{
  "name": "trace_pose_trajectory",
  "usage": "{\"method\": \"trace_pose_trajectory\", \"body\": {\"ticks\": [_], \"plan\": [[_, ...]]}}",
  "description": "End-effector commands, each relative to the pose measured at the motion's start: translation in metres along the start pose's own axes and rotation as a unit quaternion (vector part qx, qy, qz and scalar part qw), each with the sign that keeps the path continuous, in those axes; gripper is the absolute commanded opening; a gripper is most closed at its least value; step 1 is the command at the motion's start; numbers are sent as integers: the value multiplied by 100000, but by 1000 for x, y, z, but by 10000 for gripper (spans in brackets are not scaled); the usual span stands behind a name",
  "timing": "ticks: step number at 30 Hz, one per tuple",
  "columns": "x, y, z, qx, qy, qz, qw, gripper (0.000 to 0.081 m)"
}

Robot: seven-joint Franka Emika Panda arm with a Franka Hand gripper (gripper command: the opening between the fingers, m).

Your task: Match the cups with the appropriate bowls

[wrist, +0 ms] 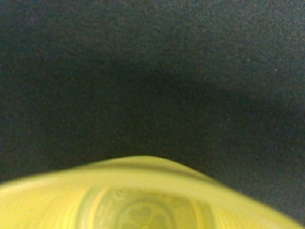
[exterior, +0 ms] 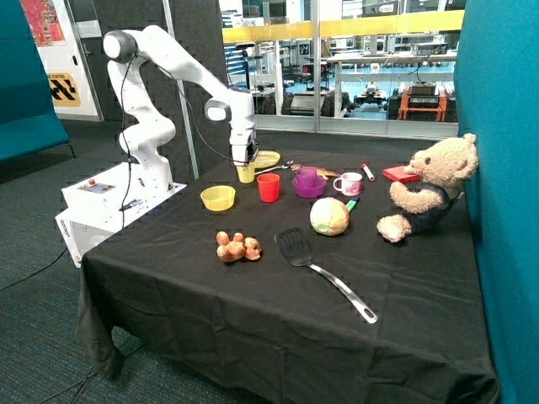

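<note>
My gripper (exterior: 245,163) is down on the rim of the yellow cup (exterior: 245,175), between the yellow-green plate (exterior: 267,159) and the yellow bowl (exterior: 218,198), and looks shut on it. I cannot tell whether the cup touches the cloth. In the wrist view the yellow cup (wrist: 143,200) fills the lower part, with black cloth beyond; the fingers do not show there. The purple cup (exterior: 307,175) stands in the purple bowl (exterior: 309,188). The red cup (exterior: 269,187) stands between the two bowls.
A white-and-pink mug (exterior: 348,183), a cabbage (exterior: 329,216), a black spatula (exterior: 313,265), a small pile of potatoes (exterior: 237,247) and a teddy bear (exterior: 428,189) are on the black-clothed table (exterior: 253,311). A red block (exterior: 400,174) lies at the back.
</note>
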State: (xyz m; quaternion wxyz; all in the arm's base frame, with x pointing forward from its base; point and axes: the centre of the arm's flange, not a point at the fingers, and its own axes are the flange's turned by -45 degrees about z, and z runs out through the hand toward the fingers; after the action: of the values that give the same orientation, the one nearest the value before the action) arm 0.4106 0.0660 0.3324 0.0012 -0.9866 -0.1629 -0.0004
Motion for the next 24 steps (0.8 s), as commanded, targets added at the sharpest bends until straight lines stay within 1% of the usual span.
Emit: {"method": "trace_pose_trajectory", "body": {"ticks": [1,18,24], "plan": [[0,-1,0,-109,-64,-210,100000,0],[-1,-6,2,-108,-64,-783,99997,0],[0,-8,-2,-108,-65,-1122,99994,0]]}}
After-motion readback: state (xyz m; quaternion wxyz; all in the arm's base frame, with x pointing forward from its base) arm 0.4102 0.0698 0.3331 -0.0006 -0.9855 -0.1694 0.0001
